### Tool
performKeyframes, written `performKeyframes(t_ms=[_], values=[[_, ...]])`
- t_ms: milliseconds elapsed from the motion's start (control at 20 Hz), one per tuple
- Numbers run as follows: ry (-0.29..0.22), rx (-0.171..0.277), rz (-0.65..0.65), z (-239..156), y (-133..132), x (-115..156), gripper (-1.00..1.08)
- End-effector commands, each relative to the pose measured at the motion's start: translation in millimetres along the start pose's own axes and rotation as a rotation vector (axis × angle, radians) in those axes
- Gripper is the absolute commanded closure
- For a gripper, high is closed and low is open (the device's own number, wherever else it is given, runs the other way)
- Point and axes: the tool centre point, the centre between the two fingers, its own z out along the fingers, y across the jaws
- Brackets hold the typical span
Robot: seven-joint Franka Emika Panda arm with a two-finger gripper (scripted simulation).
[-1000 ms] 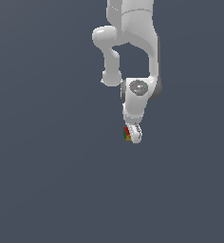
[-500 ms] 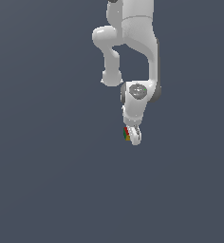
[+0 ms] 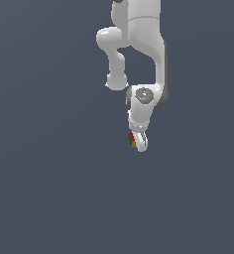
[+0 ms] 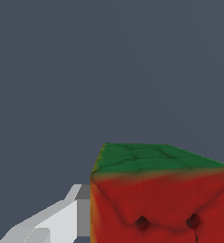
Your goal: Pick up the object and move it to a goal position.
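In the exterior view my white gripper [image 3: 138,142] hangs from the arm and points down. It is shut on the tiny cube [image 3: 132,139], whose red, green and yellow-orange faces show at the fingertips on the exterior view's left side. In the wrist view the cube [image 4: 161,199] fills the lower corner, with a green face above a red face. One white finger [image 4: 61,223] with a grey pad lies against the cube's side. The other finger is hidden behind the cube.
A plain dark grey-blue surface [image 3: 49,188] fills the background in both views. The white arm [image 3: 139,30] reaches in from the top of the exterior view. No goal marker or other object shows.
The gripper has dropped slightly lower in the exterior view. The grip on the cube is new.
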Motion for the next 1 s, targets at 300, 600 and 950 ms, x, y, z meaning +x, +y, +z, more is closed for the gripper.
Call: performKeyframes(t_ms=[300, 600, 950], values=[[0.001, 0.001, 0.000, -17, -19, -11, 1.08], [0.002, 0.001, 0.000, -43, -47, -28, 1.08], [0.003, 0.001, 0.000, -79, -88, -53, 1.08]])
